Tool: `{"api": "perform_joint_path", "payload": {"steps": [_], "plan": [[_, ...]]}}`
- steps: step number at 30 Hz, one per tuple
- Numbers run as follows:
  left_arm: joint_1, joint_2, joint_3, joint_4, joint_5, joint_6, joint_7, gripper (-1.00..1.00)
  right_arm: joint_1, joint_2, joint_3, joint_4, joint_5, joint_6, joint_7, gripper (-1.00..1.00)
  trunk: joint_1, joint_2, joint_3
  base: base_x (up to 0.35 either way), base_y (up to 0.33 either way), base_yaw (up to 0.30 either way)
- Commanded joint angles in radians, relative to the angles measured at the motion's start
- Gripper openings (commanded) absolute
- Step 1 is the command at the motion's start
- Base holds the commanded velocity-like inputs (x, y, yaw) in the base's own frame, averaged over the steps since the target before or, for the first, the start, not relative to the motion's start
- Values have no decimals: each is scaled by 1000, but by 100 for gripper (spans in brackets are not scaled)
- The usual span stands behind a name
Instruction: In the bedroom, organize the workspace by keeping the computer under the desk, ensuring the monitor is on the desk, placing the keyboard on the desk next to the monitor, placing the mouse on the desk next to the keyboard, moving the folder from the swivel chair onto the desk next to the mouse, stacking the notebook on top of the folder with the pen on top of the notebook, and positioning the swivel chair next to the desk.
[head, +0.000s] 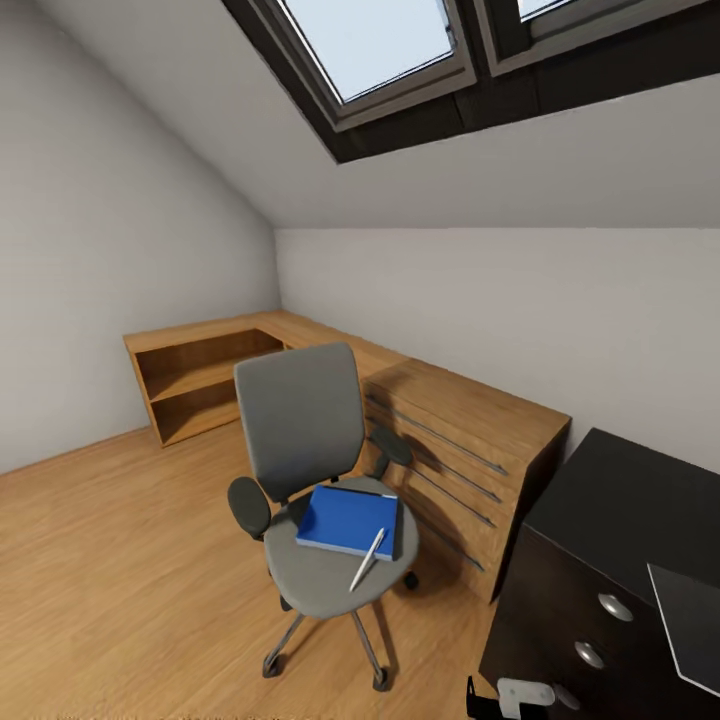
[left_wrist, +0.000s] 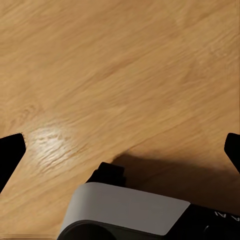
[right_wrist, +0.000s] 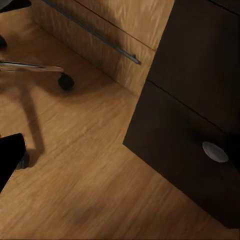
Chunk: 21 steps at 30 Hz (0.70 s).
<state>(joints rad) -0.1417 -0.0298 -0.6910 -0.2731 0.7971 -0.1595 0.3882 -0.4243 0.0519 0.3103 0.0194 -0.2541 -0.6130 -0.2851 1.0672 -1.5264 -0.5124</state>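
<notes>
The robot is facing the swivel chair (head: 310, 470) at the centre of the head view, so the folder-moving step looks to be in hand. The bright blue folder (head: 345, 518) is lying flat on the grey upholstered seat over a dark notebook edge (head: 398, 535), with the thin white pen (head: 366, 559) resting across its corner. The glossy black desk (head: 630, 510) with round drawer knobs is sitting at lower right, beside a wooden drawer chest (head: 465, 450). The left gripper (left_wrist: 122, 150) is hanging spread wide over the wood-grain floor (left_wrist: 115, 65); whether the right is open I cannot tell. Next, probably, closing in and reaching for the pen.
</notes>
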Motion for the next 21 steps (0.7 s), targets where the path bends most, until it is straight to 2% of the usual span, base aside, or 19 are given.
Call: {"api": "perform_joint_path", "payload": {"steps": [1, 7, 21], "plan": [[-1, 0, -9, 0, 10, -5, 5, 100, -1, 0, 9, 2, -7, -4, -3, 100, 0, -1, -2, 0, 0, 205], [-1, 0, -9, 0, 10, -5, 5, 100, -1, -1, 7, 2, -7, -4, -3, 100, 0, -1, -8, 0, 0, 169], [-1, 0, -9, 0, 10, -5, 5, 100, 4, -6, 4, 1, -28, -5, -3, 100, 0, -1, -9, 0, 2, 11]]}}
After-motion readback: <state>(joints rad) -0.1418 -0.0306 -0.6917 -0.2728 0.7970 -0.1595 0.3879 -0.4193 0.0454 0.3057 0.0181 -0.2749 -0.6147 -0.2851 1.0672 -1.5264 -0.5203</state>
